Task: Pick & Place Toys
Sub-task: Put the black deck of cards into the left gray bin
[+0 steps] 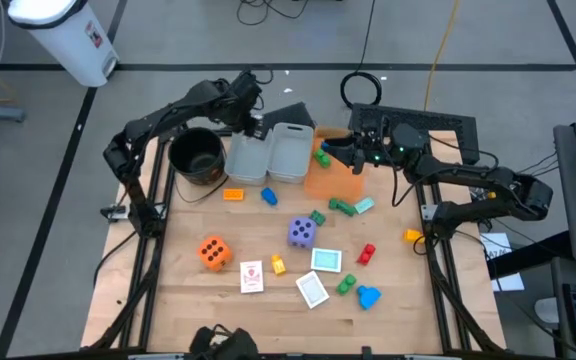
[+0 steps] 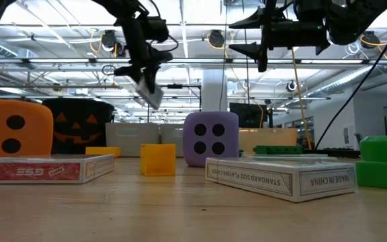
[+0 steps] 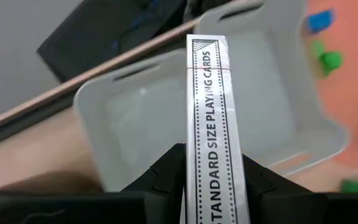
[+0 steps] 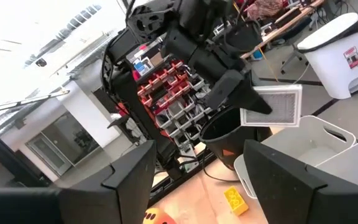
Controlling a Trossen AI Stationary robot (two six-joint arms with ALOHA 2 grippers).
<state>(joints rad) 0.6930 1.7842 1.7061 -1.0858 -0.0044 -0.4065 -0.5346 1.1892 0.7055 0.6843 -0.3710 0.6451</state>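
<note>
- The left gripper (image 3: 211,171) was clenched on a card box (image 3: 211,118), above the grey bin (image 3: 123,118).
- The right gripper (image 1: 357,155) hung released over the orange bin (image 1: 330,181).

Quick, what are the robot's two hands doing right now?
Left gripper: closed on a playing-card box, held above a grey bin.
Right gripper: open, holding nothing, over the orange bin.
</note>
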